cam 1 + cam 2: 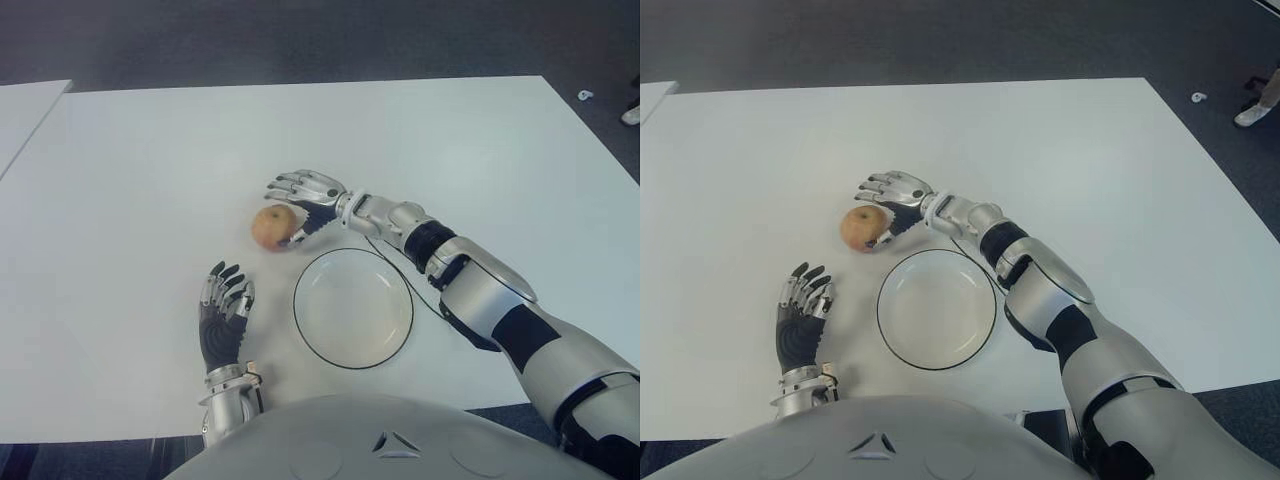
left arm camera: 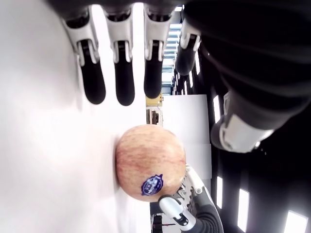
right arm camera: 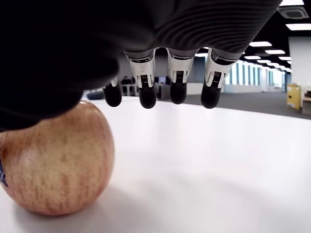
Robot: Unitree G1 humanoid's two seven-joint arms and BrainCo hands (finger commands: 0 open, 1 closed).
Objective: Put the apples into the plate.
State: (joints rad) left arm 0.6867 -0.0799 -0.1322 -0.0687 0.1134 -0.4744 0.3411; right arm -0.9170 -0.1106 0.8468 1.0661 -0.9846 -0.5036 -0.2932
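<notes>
Starting on the left, the left hand (image 1: 224, 308) is seen palm facing right over the white table (image 1: 120, 180), just left of the plate, fingers loosely spread and nothing held in them. It's idle, probably kept out of the way since the fruit sits closer to the other arm's reach.

Moving right, one apple (image 1: 273, 226) is found sitting on the table, just beyond the plate's far-left rim and not in it yet. A small blue sticker is visible on it in the left wrist view.

Next, the right hand (image 1: 304, 200) is placed right up against the apple's right side, thumb down low near it, the four fingers stretched flat above and past it. So it's unclenched, nothing gripped; looks like a grasp being lined up.

The plate (image 1: 318, 334) is empty, near the robot's body, so only a short carry seems needed.
</notes>
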